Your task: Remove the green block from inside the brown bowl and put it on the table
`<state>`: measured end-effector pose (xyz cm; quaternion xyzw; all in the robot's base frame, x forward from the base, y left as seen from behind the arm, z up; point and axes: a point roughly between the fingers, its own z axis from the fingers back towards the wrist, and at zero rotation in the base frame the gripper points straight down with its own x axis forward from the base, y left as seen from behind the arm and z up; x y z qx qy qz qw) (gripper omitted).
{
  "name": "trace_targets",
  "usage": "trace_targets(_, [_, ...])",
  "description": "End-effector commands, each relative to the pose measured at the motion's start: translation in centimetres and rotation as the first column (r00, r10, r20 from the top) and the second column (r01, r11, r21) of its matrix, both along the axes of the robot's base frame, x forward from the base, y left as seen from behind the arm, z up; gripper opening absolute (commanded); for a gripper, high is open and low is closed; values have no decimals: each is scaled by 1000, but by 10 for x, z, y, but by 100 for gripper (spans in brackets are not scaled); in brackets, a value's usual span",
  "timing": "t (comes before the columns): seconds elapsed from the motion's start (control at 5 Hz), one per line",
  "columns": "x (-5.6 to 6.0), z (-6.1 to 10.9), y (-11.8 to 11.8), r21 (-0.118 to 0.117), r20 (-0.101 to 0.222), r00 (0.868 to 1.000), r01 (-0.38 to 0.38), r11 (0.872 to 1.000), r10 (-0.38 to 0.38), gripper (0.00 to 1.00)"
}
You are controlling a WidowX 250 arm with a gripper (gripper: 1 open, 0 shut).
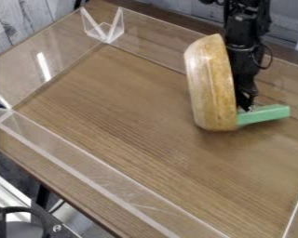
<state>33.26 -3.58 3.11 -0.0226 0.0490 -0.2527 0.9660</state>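
The brown bowl (211, 84) stands tipped up on its edge at the right of the table (127, 121), its rounded underside turned to the left. My black gripper (246, 90) reaches straight down just behind it, and its fingers appear closed on the bowl's rim; the bowl hides the grip itself. The green block (266, 114) lies flat on the tabletop by the bowl's lower right edge, poking out to the right. Its left end sits under the gripper's tips.
Low clear acrylic walls (64, 158) run round the tabletop. A small clear angled piece (101, 25) stands at the far left corner. A cable hangs along the gripper at the upper right.
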Motion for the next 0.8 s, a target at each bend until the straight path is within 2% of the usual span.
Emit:
trace_targets(0.0, [13,26,8,-17,91,995,-44,999,46,100])
trace_targets(0.2, [13,25,10,-32,86,993,-79,996,81,0])
trace_targets(0.6, [22,39,11,-84,97,992,-70,994,78,0])
